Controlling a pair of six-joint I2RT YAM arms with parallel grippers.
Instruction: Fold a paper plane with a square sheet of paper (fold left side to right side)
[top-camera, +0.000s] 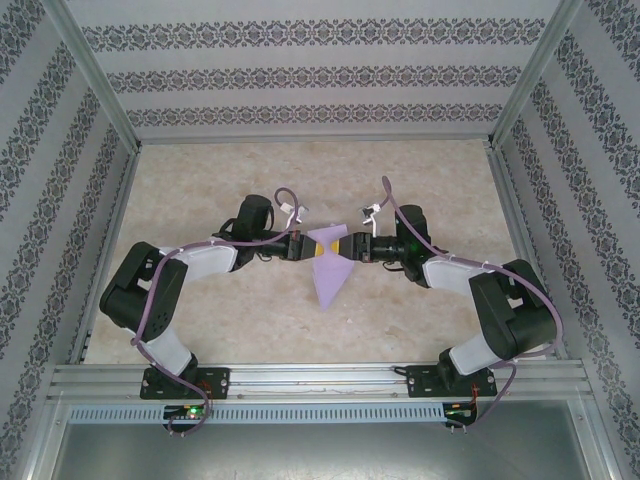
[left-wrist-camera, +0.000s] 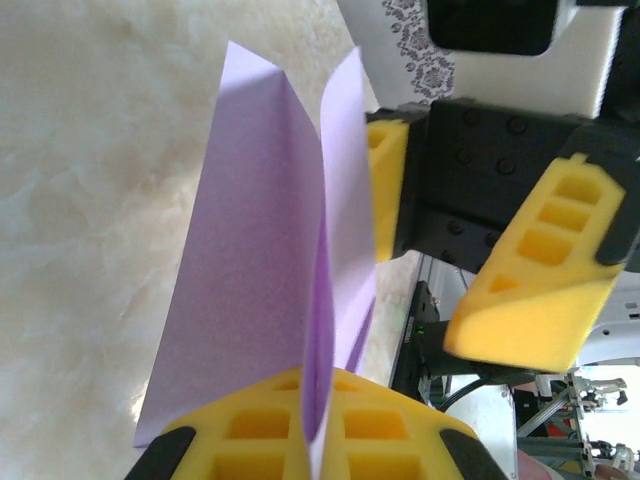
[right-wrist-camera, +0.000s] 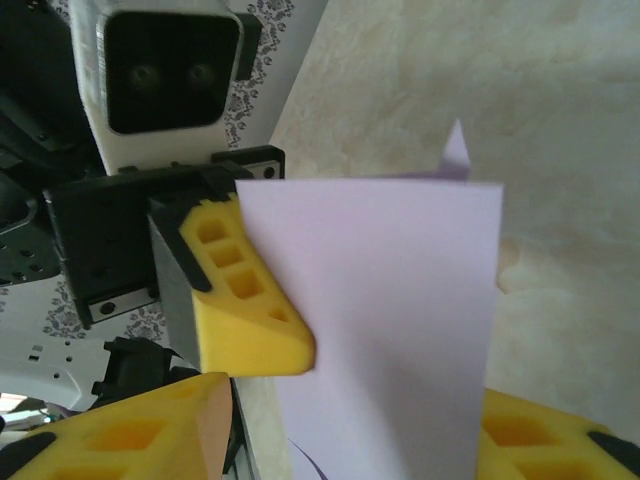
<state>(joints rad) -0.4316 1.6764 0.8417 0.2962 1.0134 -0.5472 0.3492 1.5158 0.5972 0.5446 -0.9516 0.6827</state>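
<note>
Top external: the folded lavender sheet (top-camera: 328, 268) sits over the middle of the table (top-camera: 200, 190), with its point toward the arm bases, the left gripper (top-camera: 303, 247) at its left side and the right gripper (top-camera: 352, 247) at its right. Left wrist: the left jaws are clamped on the sheet's near edge, and its two flaps stand upright; the right gripper's yellow fingers (left-wrist-camera: 540, 290) are spread, one just beside the far flap. Right wrist: the right jaws stand apart, straddling the sheet without pinching it.
</note>
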